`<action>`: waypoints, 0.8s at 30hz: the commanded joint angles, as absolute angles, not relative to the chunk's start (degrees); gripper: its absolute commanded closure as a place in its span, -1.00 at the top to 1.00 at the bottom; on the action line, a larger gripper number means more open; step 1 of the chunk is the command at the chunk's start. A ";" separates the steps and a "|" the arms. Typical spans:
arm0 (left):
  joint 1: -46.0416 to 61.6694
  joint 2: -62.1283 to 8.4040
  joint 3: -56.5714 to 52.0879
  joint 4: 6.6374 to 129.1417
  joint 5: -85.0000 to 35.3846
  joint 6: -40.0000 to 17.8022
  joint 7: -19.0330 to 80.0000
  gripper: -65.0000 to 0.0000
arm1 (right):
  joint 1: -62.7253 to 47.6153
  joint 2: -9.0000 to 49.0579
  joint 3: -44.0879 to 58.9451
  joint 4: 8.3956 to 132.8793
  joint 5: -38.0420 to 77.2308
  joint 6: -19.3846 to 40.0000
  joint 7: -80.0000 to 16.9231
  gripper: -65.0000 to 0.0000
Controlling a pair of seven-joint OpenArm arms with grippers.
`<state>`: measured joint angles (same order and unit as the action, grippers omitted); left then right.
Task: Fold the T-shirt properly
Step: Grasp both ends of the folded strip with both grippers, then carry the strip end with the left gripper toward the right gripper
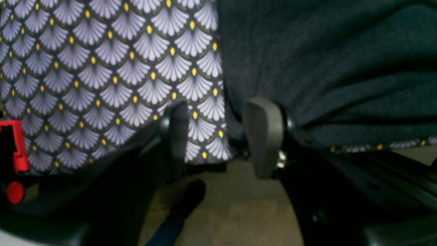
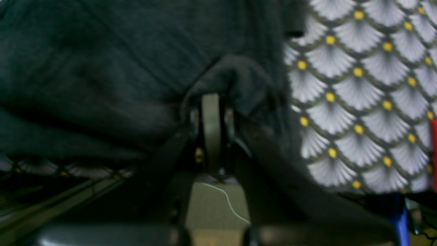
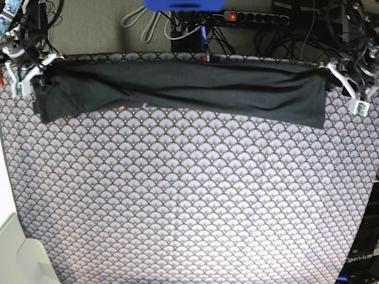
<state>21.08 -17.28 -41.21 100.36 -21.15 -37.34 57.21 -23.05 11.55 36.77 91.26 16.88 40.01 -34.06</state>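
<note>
The dark charcoal T-shirt (image 3: 177, 89) lies stretched into a long, wrinkled band along the table's far edge. My right gripper (image 3: 44, 68) is at the shirt's left end. In the right wrist view it (image 2: 211, 102) is shut, with a bunch of the shirt (image 2: 102, 68) gathered over its tips. My left gripper (image 3: 333, 76) is at the shirt's right end. In the left wrist view it (image 1: 220, 136) is open, one finger (image 1: 263, 136) over the shirt (image 1: 324, 68) and the other over the patterned cloth (image 1: 102, 68), with the shirt's side edge between them.
The scallop-patterned lilac-grey cloth (image 3: 189, 195) covers the whole table. Behind the far edge are cables and a power strip (image 3: 254, 18) and a blue object (image 3: 183, 5). Floor shows below both grippers. A white surface (image 3: 18, 254) sits at the near left corner.
</note>
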 commanded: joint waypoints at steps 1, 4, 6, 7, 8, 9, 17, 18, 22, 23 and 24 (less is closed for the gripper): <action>21.05 -18.33 -42.33 101.49 -21.67 -37.41 56.48 -0.06 | -23.16 12.53 36.97 92.09 17.54 40.00 -33.10 -1.00; 21.05 -18.33 -42.59 101.49 -21.67 -37.58 56.48 0.18 | -23.08 13.05 35.47 92.09 17.45 40.00 -33.10 -0.96; 20.97 -18.33 -42.59 101.32 -21.67 -40.00 56.48 0.36 | -23.08 13.67 34.51 92.09 17.45 40.00 -33.10 -0.83; 20.79 -18.33 -42.68 101.05 -21.67 -40.00 56.48 0.42 | -23.16 13.76 34.42 92.09 17.45 40.00 -33.10 -0.76; 20.09 -18.24 -42.68 100.97 -21.67 -40.00 56.48 0.47 | -23.16 13.76 34.42 92.09 17.45 40.00 -33.10 -0.68; 19.47 -17.71 -42.68 100.88 -21.67 -40.00 56.48 0.50 | -23.16 13.76 34.42 92.09 17.45 40.00 -33.10 -0.61; 14.29 -12.62 -42.77 99.47 -21.14 -40.00 56.48 0.54 | -23.08 13.76 34.42 92.09 17.45 40.00 -33.10 -0.31; 13.58 -12.26 -42.77 98.42 -20.97 -40.00 56.48 0.54 | -23.08 13.76 34.33 92.09 17.45 40.00 -33.10 -0.31; 11.82 -12.00 -42.77 91.56 -21.05 -40.00 56.48 0.54 | -23.08 13.76 34.15 92.09 17.45 40.00 -33.10 -0.30; 11.56 -12.00 -42.77 90.07 -21.05 -40.00 56.48 0.54 | -23.08 13.76 34.15 92.09 17.45 40.00 -33.10 -0.30; 11.21 -12.00 -42.77 88.84 -21.05 -40.00 56.40 0.54 | -23.08 13.76 34.15 92.09 17.45 40.00 -33.10 -0.30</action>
<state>11.84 -11.18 -42.48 87.72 -20.01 -39.83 57.49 -23.05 12.71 33.93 91.26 16.73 39.83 -33.91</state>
